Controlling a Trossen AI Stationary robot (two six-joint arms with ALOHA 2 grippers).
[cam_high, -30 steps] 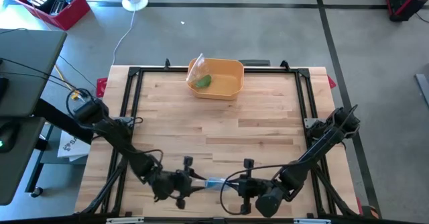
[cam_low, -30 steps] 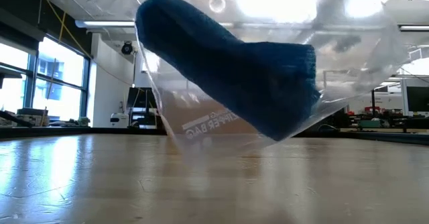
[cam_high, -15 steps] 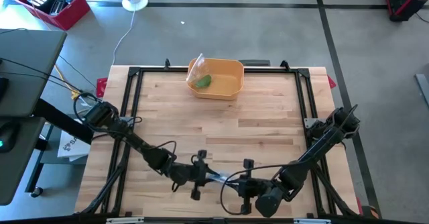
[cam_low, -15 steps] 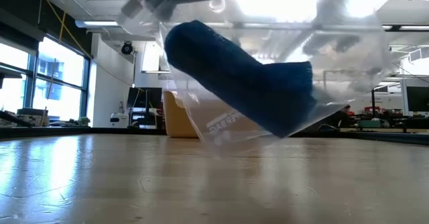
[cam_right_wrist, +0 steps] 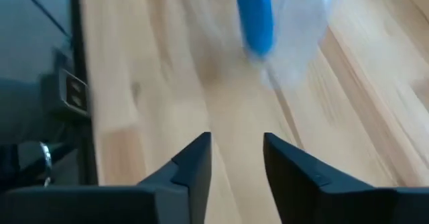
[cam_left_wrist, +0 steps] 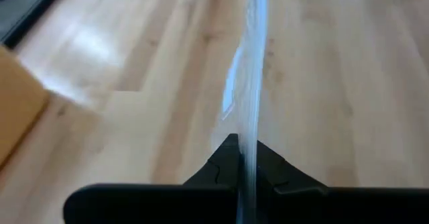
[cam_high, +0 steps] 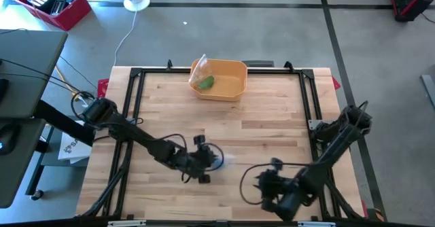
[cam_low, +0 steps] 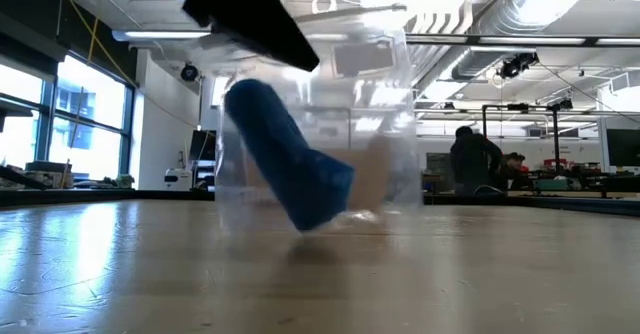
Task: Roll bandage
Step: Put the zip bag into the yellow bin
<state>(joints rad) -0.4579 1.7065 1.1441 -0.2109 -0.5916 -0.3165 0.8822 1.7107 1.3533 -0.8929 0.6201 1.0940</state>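
A clear plastic bag holds a blue bandage roll, which slants steeply inside it. The bag hangs over the near middle of the table. My left gripper is shut on the bag's upper part and shows as a dark shape above it. My right gripper stands open a little to the bag's right, with nothing between its fingers. Its wrist view looks at the roll inside the bag. My left gripper pinches the bag's upper edge between its two fingers, with the flat plastic running on edge-on ahead of them. The fingers slant down from the table's left. The bag hangs below them with the roll in its lower part; whether it touches the table, I cannot tell.
An orange bin stands at the far middle of the table with a green thing in a bag at its left rim. A black frame runs round the table. Bare wood lies between the bin and the grippers.
My left gripper has gone toward the table's right and far edge and taken hold of the bag. My right gripper has let go of it and drawn back toward the right edge. The bag, earlier stretched slanting, now hangs down, with the roll swung steeper.
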